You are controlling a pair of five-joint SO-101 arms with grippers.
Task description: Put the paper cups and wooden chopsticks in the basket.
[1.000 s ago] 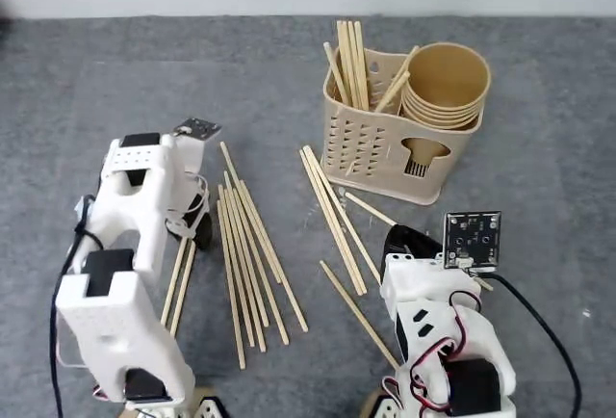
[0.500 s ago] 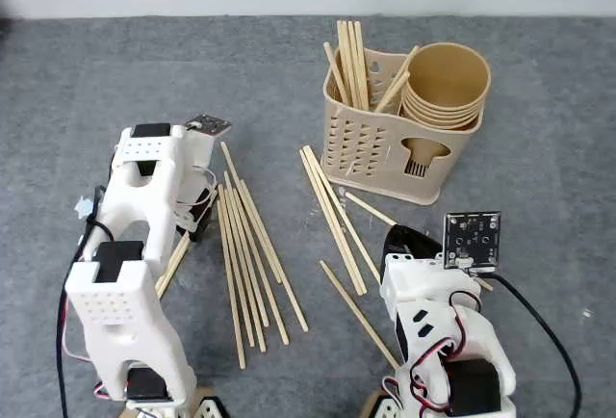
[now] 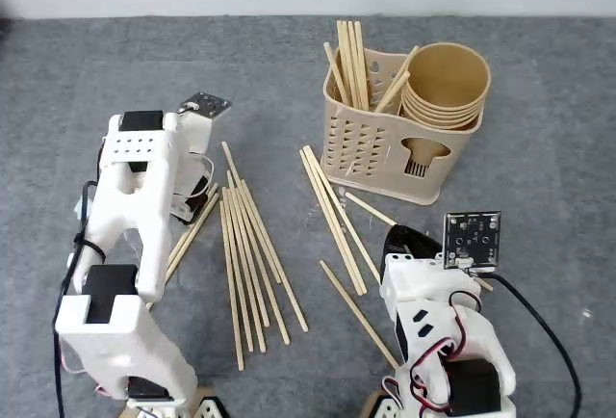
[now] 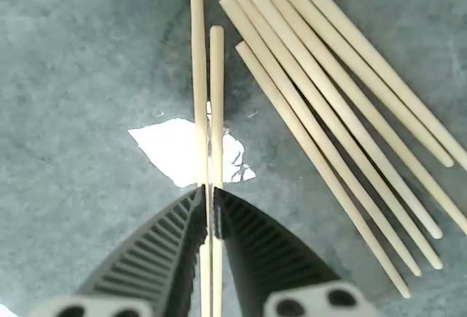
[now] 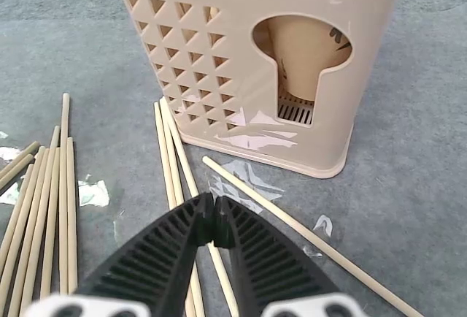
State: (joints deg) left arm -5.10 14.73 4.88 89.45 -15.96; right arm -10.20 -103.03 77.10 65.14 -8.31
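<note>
Two sticks below: left gripper is shut empty above a pair of chopsticks lying side by side, with most of their length sticking out past the jaws.
Why there: the gripper is over the pair, probably so the pair can be picked up and tipped into the basket end-first.
Pair position: seen against the grey mat, across a white patch. Can't tell whether the tips are lifted or touching.
Loose chopsticks: a fan of them lies just beside the pair, not touching it. In the high view it is the middle bunch.
More chopsticks: a second group lies on the mat near the basket's front, with one single stick closer to the right arm.
Basket: stands upright at the far side, well apart from the left gripper.
Cups: stacked in the basket's right compartment, so the cup part looks done.
Sticks already in: several stand leaning in the left compartment.
Right gripper: fingers closed together with nothing between them, low over the mat and facing the basket wall.
Task state: judged partway, with many chopsticks left on the mat.
Risk: the pair could splay or slip when tilted, if only one end is pinched.
</note>
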